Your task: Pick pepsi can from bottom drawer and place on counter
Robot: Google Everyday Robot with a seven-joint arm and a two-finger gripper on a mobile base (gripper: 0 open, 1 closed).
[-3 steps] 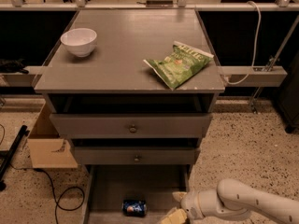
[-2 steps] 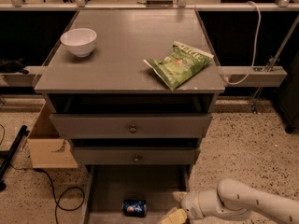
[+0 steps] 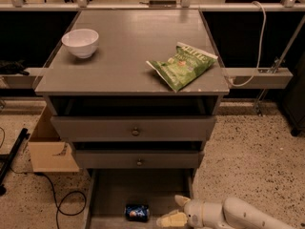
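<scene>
The pepsi can [image 3: 137, 212], small and blue, lies on its side on the floor of the open bottom drawer [image 3: 119, 190], near its front. My gripper [image 3: 174, 211] is low at the drawer's right front, just right of the can and apart from it, with its pale fingers [image 3: 182, 202] spread open and empty. The white arm comes in from the lower right. The counter [image 3: 128, 46] is the wide grey top of the cabinet, above two knobbed drawers.
A white bowl [image 3: 80, 42] stands at the counter's back left. A green chip bag [image 3: 182, 65] lies at its right front. A cardboard box [image 3: 47, 147] and black cables [image 3: 62, 199] lie on the floor to the left of the cabinet.
</scene>
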